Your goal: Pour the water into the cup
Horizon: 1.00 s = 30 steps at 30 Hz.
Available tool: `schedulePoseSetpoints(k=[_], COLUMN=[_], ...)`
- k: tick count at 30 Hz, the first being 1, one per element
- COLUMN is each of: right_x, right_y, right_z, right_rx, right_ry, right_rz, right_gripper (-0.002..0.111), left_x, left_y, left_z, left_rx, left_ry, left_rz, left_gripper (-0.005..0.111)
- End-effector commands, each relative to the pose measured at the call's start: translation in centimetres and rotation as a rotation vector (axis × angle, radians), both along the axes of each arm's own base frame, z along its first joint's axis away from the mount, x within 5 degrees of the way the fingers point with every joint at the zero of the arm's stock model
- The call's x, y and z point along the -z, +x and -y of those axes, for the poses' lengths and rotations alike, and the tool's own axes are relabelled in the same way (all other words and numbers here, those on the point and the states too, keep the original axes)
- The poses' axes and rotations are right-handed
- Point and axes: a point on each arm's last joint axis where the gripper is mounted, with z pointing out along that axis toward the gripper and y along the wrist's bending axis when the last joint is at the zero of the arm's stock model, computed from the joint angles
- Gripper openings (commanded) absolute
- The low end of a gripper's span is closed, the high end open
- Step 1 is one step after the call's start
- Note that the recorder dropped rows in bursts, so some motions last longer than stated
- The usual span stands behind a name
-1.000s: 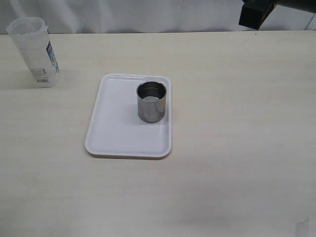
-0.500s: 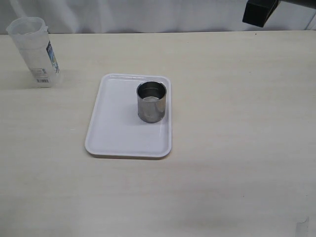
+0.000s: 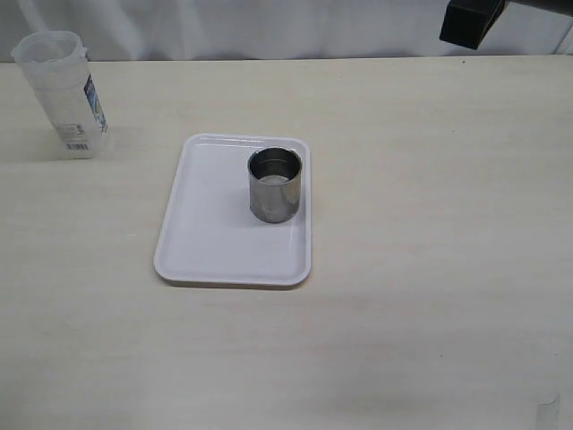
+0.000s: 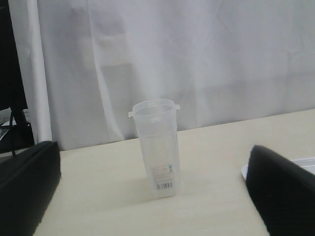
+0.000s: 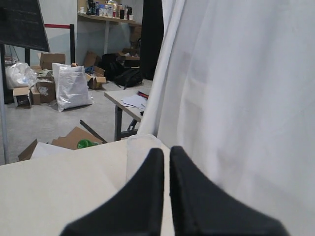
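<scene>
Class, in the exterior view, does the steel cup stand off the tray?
No, the cup stands upright inside the white tray.

Bright, even light; soft shadows; slightly blurry.

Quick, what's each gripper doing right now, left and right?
Left gripper: open, holding nothing.
Right gripper: shut, holding nothing.

The cup (image 3: pixel 274 184) is short, round and shiny, made of steel and dark inside. It stands upright on a white tray (image 3: pixel 206 242), well apart from the right pincer (image 3: pixel 467 25). The water is too clear to make out.
</scene>
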Motion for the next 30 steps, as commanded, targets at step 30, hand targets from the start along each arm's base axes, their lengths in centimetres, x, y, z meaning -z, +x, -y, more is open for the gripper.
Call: schedulePoseSetpoints(k=[30], right_x=[-0.1], right_y=[0.0], right_z=[0.2], right_rx=[0.012], right_ry=[0.011], right_rz=[-0.003], right_gripper=[0.004], left_x=[1.8], left_y=[-2.0], left_z=[-0.8], left_rx=[-0.095], left_ry=[-0.092], left_rz=[-0.124], left_gripper=[0.096])
